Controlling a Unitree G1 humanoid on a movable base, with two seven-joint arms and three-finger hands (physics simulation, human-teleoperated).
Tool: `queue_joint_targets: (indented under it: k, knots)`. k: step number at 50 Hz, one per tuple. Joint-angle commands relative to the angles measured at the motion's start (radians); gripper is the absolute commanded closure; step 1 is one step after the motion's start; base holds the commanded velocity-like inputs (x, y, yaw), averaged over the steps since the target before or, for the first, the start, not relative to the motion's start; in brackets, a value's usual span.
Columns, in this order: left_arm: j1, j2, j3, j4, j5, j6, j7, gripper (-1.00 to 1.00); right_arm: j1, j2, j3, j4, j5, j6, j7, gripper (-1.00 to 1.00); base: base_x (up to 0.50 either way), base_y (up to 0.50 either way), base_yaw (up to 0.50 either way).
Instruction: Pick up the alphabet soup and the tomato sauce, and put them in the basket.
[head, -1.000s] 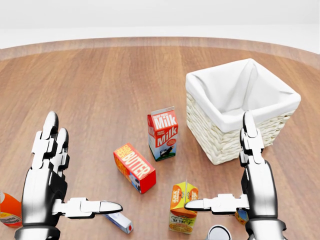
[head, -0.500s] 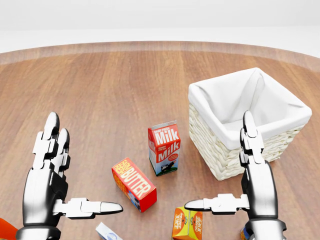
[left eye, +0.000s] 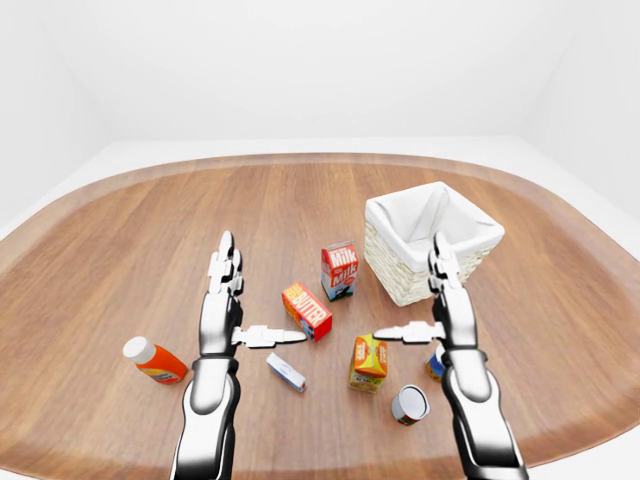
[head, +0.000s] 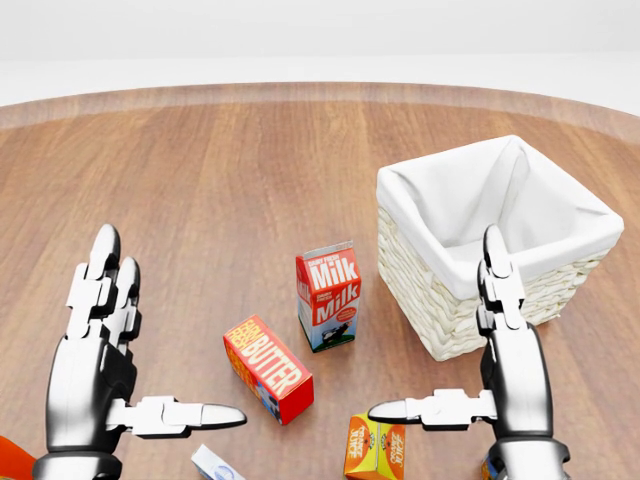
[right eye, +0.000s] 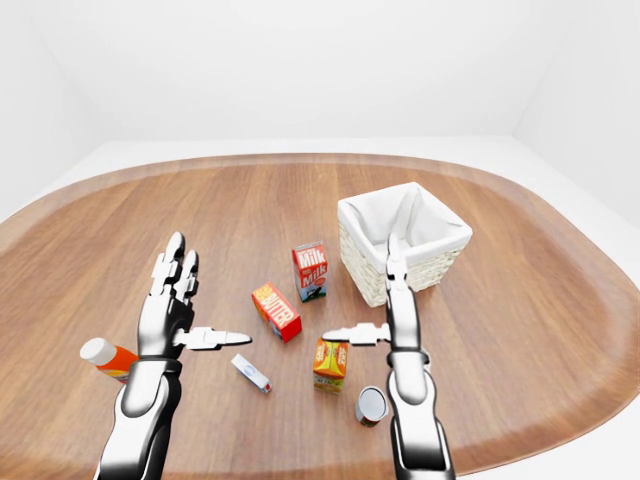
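Wooden tabletop (left eye: 150, 230) holds scattered groceries beside a lined basket (left eye: 432, 240). Both hands, left hand (left eye: 222, 310) and right hand (left eye: 445, 305), hover empty, fingers (left eye: 226, 255) spread, likely poised to reach the can (left eye: 409, 404).

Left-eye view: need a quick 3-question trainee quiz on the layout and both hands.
1. True or false: the basket already holds a can.
2. Which stands nearest the basket? A) milk carton B) butter box C) orange bottle
3. Fill in: the can lying at the bottom of the view is nearest the robot's ___ hand.

Key:
1. False, only its white liner shows.
2. A.
3. Right. The right hand and left hand are both open and hold nothing.
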Motion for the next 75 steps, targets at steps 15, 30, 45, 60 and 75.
queue_joint_targets:
  k: [15, 30, 45, 60, 75]
  knots:
    - [-0.003, 0.001, -0.004, 0.008, 0.012, 0.000, -0.004, -1.00, 0.029, -0.004, -0.006, -0.073, -0.032, 0.000, 0.013, -1.00, 0.00, 0.00, 0.00]
    - [-0.008, 0.002, -0.003, 0.027, 0.015, 0.000, -0.004, -1.00, 0.142, -0.022, 0.016, -0.376, -0.601, 0.032, 0.075, -1.00, 0.00, 0.00, 0.00]
    - [-0.011, 0.001, 0.001, 0.051, 0.014, 0.000, 0.003, -1.00, 0.192, -0.014, -0.061, -0.488, -0.818, 0.029, 0.191, -1.00, 0.00, 0.00, 0.00]
    - [-0.010, 0.001, -0.001, 0.038, 0.016, 0.000, 0.003, -1.00, 0.223, 0.012, -0.169, -0.497, -0.985, 0.024, 0.244, -1.00, 0.00, 0.00, 0.00]
    - [-0.015, 0.002, 0.005, 0.041, 0.011, 0.000, 0.007, -1.00, 0.231, 0.007, -0.218, -0.446, -1.053, 0.000, 0.280, -1.00, 0.00, 0.00, 0.00]
